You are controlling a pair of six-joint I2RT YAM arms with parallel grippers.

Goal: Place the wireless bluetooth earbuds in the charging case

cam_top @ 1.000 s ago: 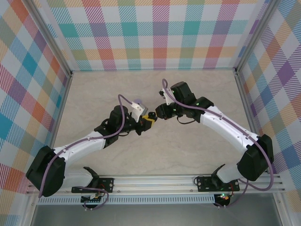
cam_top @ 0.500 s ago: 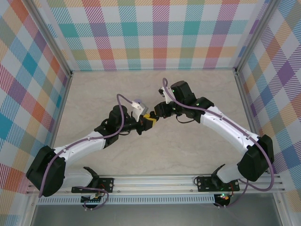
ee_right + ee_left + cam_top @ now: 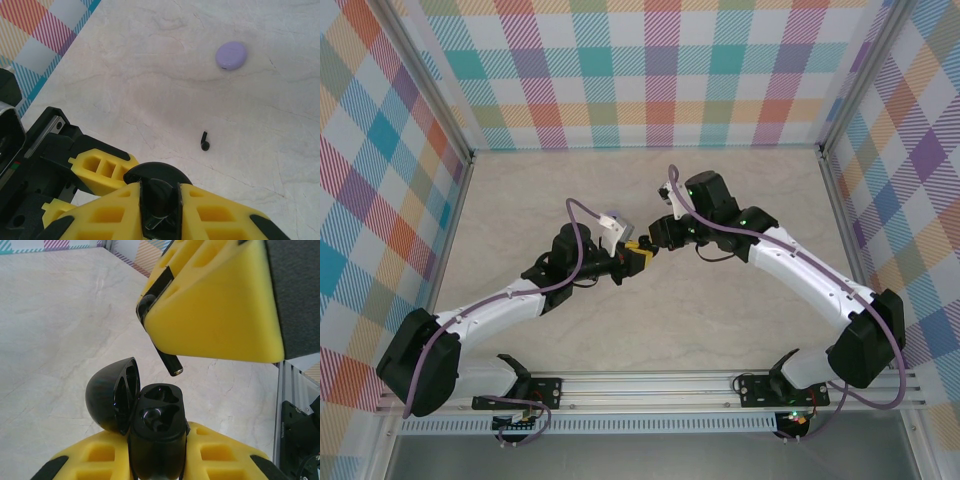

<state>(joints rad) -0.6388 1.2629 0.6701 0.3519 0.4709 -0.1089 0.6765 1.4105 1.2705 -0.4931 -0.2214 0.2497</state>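
My left gripper (image 3: 157, 447) is shut on an upright black charging case (image 3: 156, 432) whose lid (image 3: 111, 395) hangs open to the left. Both sockets look empty. Just above it a black earbud (image 3: 169, 361) points stem-down at the case, pinched in the right gripper's yellow fingers (image 3: 215, 315). In the right wrist view my right gripper (image 3: 159, 202) is shut on that earbud (image 3: 159, 197), with the case lid (image 3: 157, 174) right beneath. A second black earbud (image 3: 204, 141) lies on the table. In the top view the two grippers (image 3: 642, 250) meet mid-table.
A closed lavender case (image 3: 231, 55) rests farther out on the table, and it peeks out behind the left wrist (image 3: 611, 217). The left gripper's fingers (image 3: 100, 167) sit close under the right one. Checked walls and metal rails enclose the marble table (image 3: 750, 320).
The right gripper has edged up, keeping the earbud over the open case. The left gripper has shifted only slightly.
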